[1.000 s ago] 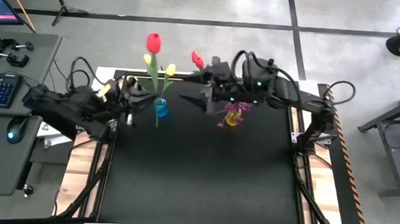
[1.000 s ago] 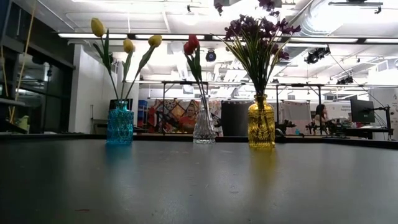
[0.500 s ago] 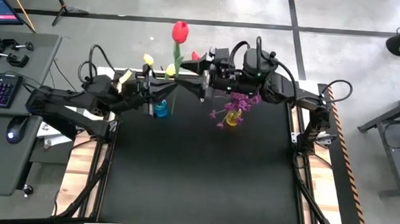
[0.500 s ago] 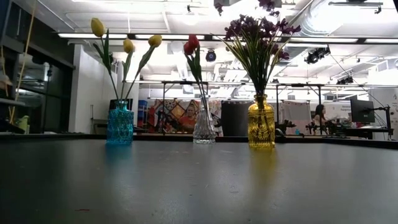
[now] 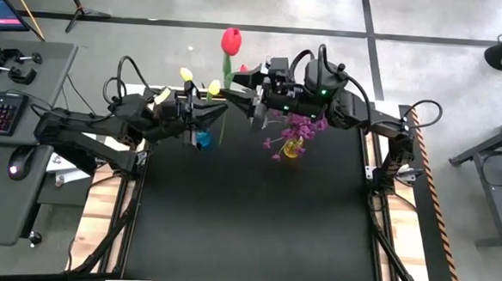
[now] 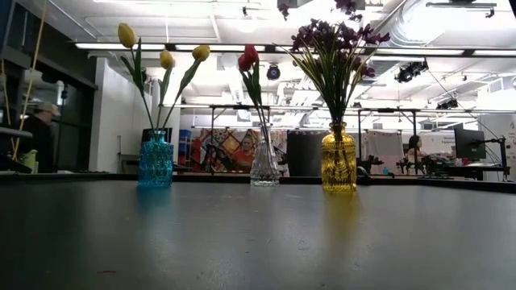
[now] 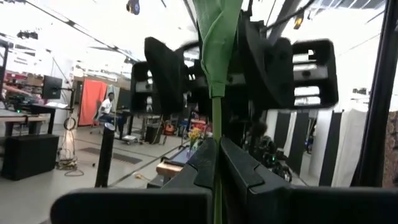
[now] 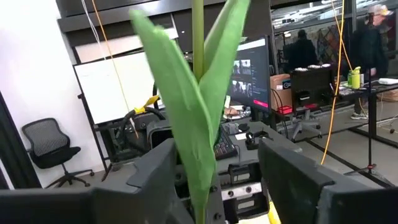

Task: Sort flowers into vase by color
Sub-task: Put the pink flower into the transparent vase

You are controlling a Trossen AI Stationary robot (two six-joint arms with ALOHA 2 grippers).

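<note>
My left gripper (image 5: 221, 110) is shut on a red tulip (image 5: 231, 40) with a long green stem, held high over the table's far edge between the blue vase (image 5: 201, 139) and the yellow vase (image 5: 291, 149). My right gripper (image 5: 243, 95) is open. Its fingers (image 8: 292, 171) stand on either side of the tulip's leaves (image 8: 186, 124), just above the left gripper. Whether they touch the leaves I cannot tell. In the low view the blue vase (image 6: 156, 161) holds yellow tulips, a clear vase (image 6: 264, 165) holds red tulips, and the yellow vase (image 6: 339, 159) holds purple sprigs. My left gripper pinches the tulip's lower stem (image 7: 216, 127) between its two fingers (image 7: 239, 165), just below the leaves. The fingers come from the table's left, nearly level, and lie across the stem. The tulip stands upright above them, lifted clear of table and vases.
The three vases stand in a row along the table's far edge. The black tabletop (image 5: 255, 218) stretches in front of them toward the near edge. A desk with a keyboard and a mouse (image 5: 15, 167) stands to the left. People show in the room behind.
My left gripper has carried the red tulip toward the table's right and a little up, from over the blue vase to the right gripper. The tulip has stayed upright. My right gripper has tipped up and come around the tulip's leaves.
</note>
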